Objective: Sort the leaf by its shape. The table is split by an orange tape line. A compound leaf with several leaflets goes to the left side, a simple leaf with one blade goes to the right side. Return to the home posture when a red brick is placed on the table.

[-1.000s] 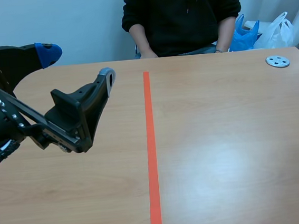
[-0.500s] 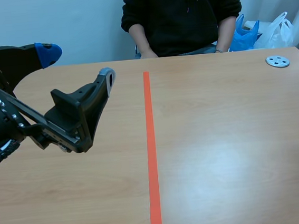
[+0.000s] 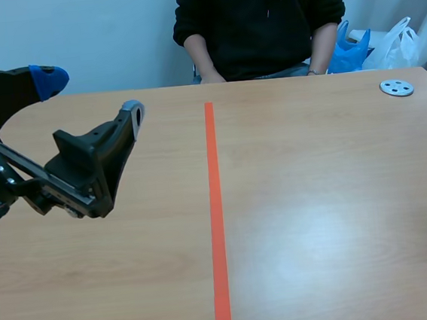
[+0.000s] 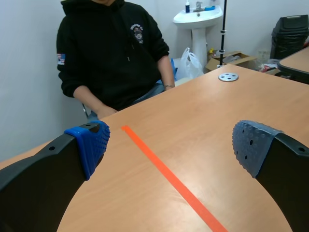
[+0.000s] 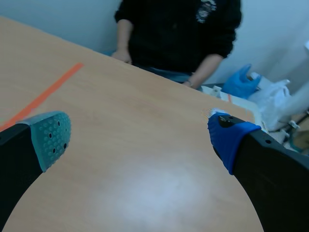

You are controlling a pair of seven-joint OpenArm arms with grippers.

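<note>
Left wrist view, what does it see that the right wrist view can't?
Only the left wrist view shows the black bin and the left tool, open. It also shows a white sink and a round metal disc plainly; I cannot make those out in the other. Only the right wrist view shows the right tool, open, with one grey-green pad. Both show the person in black, the orange tape line, the wooden table and a white bag.

Bright, even room light; broad soft glare on table (image 3: 320, 240) right of tape line (image 3: 215, 205); shadows faint.
</note>
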